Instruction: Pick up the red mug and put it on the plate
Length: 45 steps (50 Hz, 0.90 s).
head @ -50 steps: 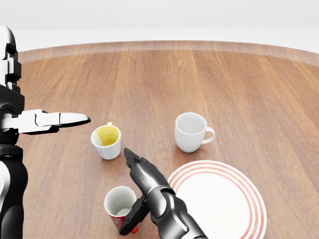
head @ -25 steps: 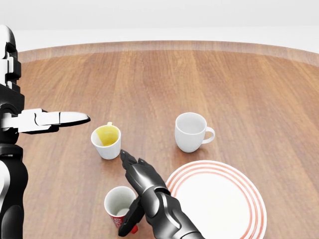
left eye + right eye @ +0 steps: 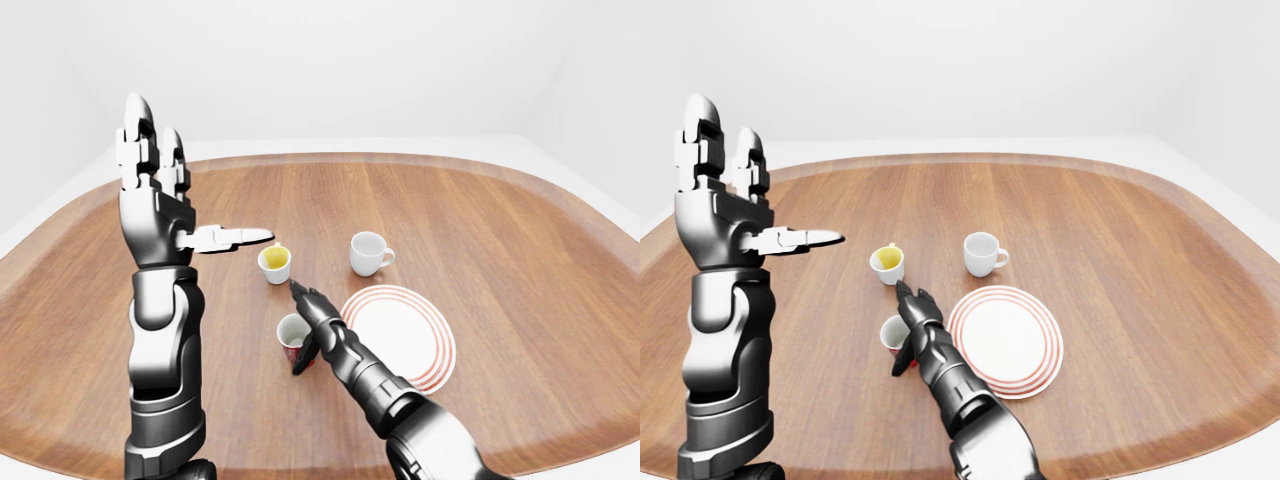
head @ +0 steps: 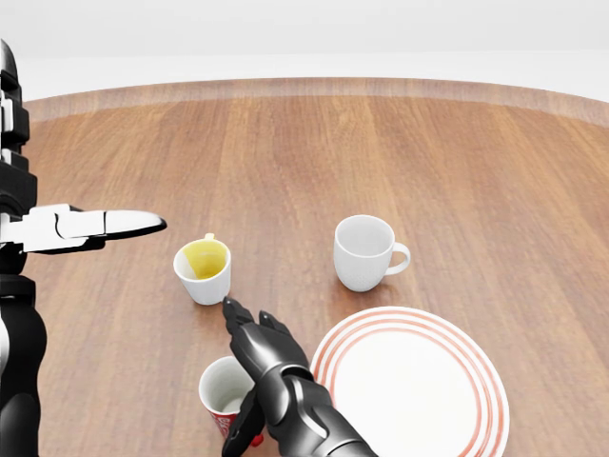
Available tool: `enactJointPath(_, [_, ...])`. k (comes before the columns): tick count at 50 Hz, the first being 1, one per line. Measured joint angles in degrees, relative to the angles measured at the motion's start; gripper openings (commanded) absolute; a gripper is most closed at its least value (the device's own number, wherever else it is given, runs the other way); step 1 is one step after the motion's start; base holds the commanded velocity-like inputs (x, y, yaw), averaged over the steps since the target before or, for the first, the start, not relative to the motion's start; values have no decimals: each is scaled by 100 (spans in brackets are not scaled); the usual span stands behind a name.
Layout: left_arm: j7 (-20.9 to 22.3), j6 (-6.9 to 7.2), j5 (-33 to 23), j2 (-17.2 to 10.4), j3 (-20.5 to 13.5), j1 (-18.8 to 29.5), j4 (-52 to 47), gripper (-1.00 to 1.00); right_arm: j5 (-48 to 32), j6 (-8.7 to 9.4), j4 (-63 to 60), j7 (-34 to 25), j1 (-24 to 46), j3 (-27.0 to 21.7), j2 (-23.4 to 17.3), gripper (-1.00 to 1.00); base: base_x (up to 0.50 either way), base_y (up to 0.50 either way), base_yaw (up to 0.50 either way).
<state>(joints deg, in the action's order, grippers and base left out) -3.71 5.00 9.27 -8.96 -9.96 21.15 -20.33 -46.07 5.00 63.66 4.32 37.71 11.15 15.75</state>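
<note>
The red mug [image 4: 225, 392], white inside, stands upright on the wooden table near the bottom of the head view. My right hand [image 4: 249, 373] sits against its right side. The fingers [image 4: 255, 335] stretch straight past the rim and the thumb [image 4: 244, 424] hangs down beside the red wall; the hand is open and not closed round the mug. The white plate [image 4: 419, 390] with red rings lies just right of the hand, bare. My left hand [image 3: 185, 190] is raised at the left, open, with fingers up and thumb pointing right.
A white cup with a yellow inside [image 4: 204, 269] stands above the red mug. A plain white mug [image 4: 364, 252] stands above the plate, handle to the right. The table's curved rim [image 3: 330, 160] runs along the top.
My right hand has slid left and down in the head view, closing in on the red mug's right side. The left hand drifted slightly left. Mugs and plate have not moved.
</note>
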Motion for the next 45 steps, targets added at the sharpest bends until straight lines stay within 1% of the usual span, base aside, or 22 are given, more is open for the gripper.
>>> enactJointPath(11, [-9, 0, 42, -11, -15, 1, -83, 100, -74, 0, 322, 147, 146, -25, 84, 100, 0, 0, 0])
enactJointPath(37, [2, 0, 79, -28, -40, -38, -82, 100, -273, 0, 664, 273, 382, -23, 307, 100, 0, 0, 0])
enactJointPath(38, [2, 0, 79, -27, -38, -39, -81, 100, -278, 0, 669, 276, 383, -23, 310, 92, 0, 0, 0])
enactJointPath(40, [1, 0, 77, -25, -35, -42, -81, 100, -289, 0, 674, 281, 387, -26, 312, -82, 0, 0, 0])
enactJointPath(41, [1, 0, 76, -24, -34, -43, -83, 100, -293, 0, 677, 283, 387, -26, 314, -100, 0, 0, 0])
enactJointPath(45, [-2, 0, 75, -21, -32, -44, -94, 100, -365, 0, 677, 299, 385, -23, 314, -100, 0, 0, 0])
